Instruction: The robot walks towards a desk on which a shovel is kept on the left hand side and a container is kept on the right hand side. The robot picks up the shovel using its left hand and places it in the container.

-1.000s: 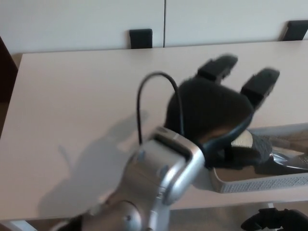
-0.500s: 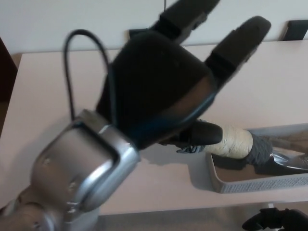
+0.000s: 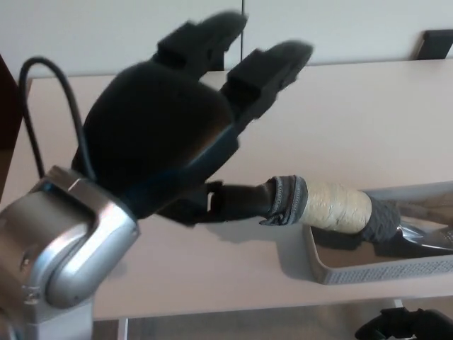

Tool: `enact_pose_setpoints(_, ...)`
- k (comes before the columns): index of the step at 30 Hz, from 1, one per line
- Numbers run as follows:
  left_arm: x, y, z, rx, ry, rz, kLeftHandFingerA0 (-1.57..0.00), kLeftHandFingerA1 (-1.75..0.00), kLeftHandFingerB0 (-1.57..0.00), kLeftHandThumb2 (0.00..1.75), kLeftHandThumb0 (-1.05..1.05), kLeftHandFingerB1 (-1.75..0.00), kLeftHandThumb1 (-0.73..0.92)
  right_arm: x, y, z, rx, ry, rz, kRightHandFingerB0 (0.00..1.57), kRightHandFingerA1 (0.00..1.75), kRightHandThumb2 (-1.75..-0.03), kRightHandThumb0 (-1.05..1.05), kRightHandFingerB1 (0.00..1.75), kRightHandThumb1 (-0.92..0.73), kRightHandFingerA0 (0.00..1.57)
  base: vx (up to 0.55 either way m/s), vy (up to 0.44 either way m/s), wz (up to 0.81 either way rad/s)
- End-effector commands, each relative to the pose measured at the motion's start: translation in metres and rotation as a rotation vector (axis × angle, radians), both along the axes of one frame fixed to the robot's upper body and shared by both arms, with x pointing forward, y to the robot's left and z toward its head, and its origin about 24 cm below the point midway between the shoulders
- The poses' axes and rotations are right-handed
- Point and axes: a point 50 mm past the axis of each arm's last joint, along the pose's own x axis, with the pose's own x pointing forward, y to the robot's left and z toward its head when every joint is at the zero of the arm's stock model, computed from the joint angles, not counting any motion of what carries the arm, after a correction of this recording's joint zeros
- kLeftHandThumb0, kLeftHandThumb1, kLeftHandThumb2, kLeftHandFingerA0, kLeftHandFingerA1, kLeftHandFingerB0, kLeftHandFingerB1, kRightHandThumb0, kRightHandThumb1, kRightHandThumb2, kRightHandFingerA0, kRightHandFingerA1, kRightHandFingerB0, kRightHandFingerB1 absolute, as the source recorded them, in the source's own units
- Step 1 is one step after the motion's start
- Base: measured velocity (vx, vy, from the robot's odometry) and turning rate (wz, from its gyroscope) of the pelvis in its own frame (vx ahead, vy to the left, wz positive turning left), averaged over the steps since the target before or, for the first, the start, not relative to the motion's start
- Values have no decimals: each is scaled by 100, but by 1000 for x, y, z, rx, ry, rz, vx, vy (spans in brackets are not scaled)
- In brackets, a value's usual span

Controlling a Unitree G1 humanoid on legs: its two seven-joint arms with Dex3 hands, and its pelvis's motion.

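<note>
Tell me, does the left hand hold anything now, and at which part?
Nothing is held. The left hand is open above the desk; the shovel lies in the container, handle sticking out.

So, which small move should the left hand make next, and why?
Probably draw the left hand back toward the robot's left. Its fingers are spread and hold nothing, while the shovel already lies with its blade end inside the container, handle sticking out over the rim.

A pale beige surface runs back to a white wall, where a black block sits at the far right edge.
</note>
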Motion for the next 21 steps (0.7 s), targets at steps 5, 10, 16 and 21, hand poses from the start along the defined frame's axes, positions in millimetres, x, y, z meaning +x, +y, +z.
enact_pose_setpoints(5, -119, 117, -29, -493, 1213, -980, -10, -40, -17, 121, -105, -42, 69, -22, -20, -24, -55, 111, -30, 51, 65, -80, -44, 55, -42, 70, 0, 0, 0)
enact_pose_setpoints(10, -125, 115, -48, -611, 1249, -1059, -1, -51, 0, 105, -37, -48, 31, -26, -20, -25, -50, 133, -50, 51, 65, -80, -43, 55, -42, 70, 0, 0, 0)
enact_pose_setpoints(16, -129, 118, -84, -879, 1423, -1055, -1, -51, 0, 104, -38, -46, 36, -33, -21, -29, -39, 146, -58, 51, 64, -79, -43, 55, -42, 67, 0, 0, 0)
enact_pose_setpoints(21, -129, 111, -111, -695, 1617, -937, -7, -28, -12, 70, -99, -25, 92, -36, -22, -32, -39, 151, -65, 51, 64, -79, -42, 55, -42, 68, 0, 0, 0)
